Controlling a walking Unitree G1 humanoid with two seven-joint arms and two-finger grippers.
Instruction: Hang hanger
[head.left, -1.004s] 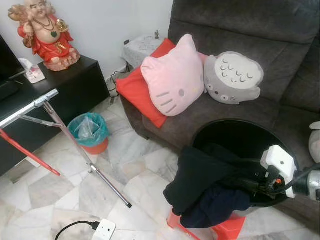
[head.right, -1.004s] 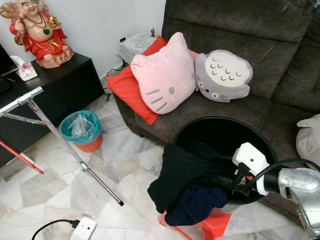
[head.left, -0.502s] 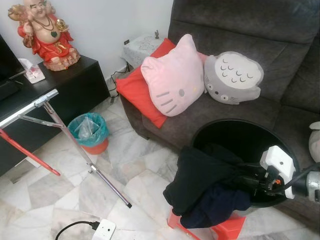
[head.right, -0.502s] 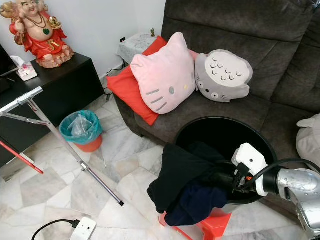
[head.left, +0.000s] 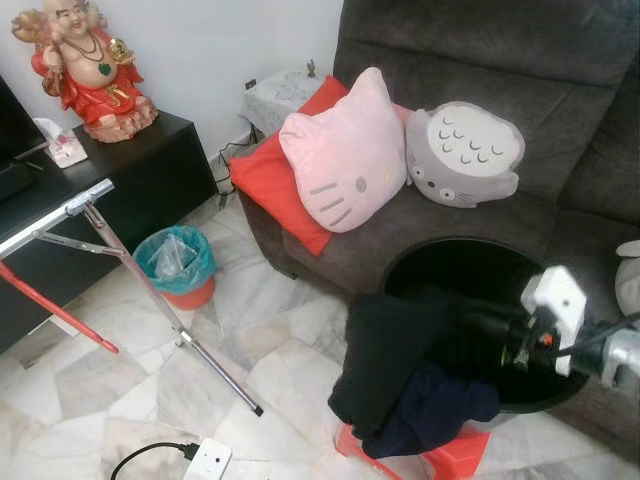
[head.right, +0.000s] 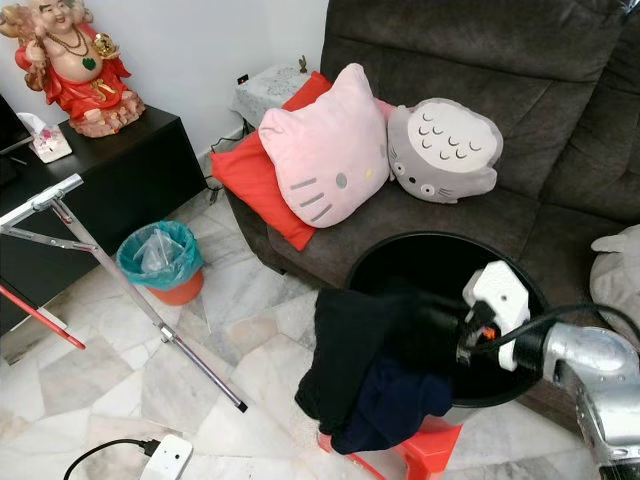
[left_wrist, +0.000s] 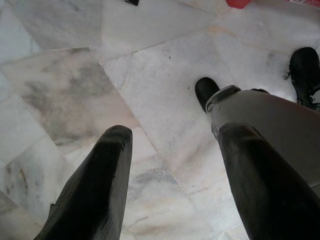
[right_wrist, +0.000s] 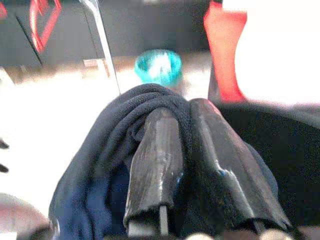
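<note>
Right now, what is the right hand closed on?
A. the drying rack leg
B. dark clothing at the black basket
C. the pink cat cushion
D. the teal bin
B: the right hand has its fingers pinched on a fold of dark clothing draped over the rim of the black basket.
</note>
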